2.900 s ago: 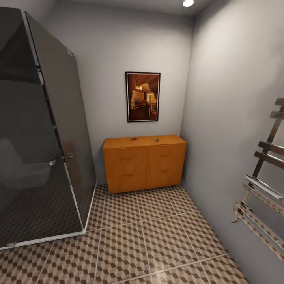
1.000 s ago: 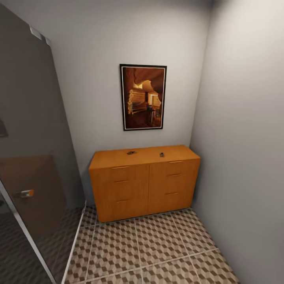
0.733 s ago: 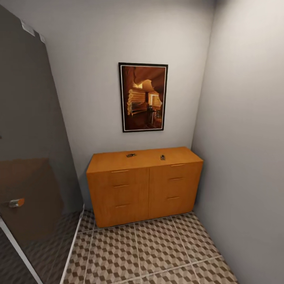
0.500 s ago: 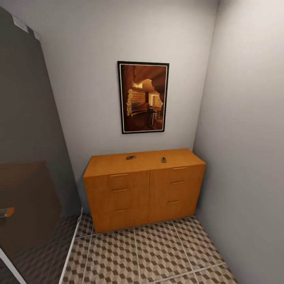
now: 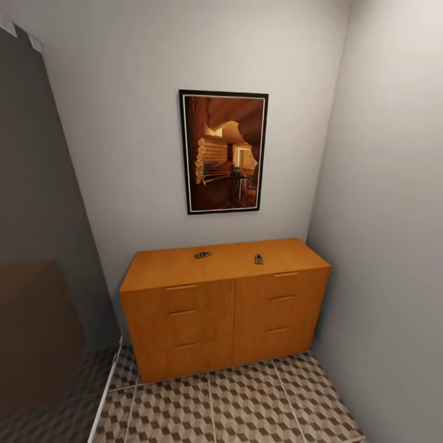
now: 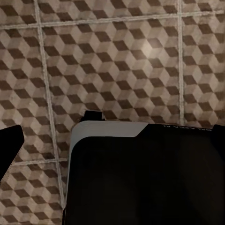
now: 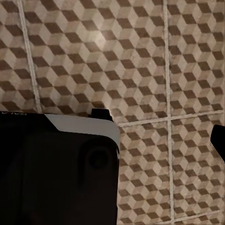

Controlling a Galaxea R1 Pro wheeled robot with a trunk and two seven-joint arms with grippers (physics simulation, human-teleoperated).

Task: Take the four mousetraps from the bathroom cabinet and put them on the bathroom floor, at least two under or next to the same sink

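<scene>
The orange-brown cabinet (image 5: 203, 320) stands against the back wall, drawers shut. Two tiny dark mousetraps lie on its top: one (image 5: 202, 255) left of centre, one (image 5: 258, 259) right of centre. Any other traps are hidden. The cube-patterned bathroom floor (image 5: 246, 406) spreads in front of the cabinet. The sink is out of view. My left gripper (image 6: 112, 140) hangs over the floor tiles (image 6: 117, 56), fingers wide apart and empty. My right gripper (image 7: 112, 136) also hangs over tiles (image 7: 140, 51); one dark fingertip (image 7: 218, 140) sits at the frame edge, nothing held.
A dark glass shower wall (image 5: 37, 258) runs close along the left. A grey wall (image 5: 394, 246) closes the right side. A framed picture (image 5: 223, 152) hangs above the cabinet. My own black base (image 6: 145, 183) sits below the wrist cameras.
The whole head view has shifted: the camera has come closer to the cabinet, which now looks larger, and the towel rail and most of the shower have left the view.
</scene>
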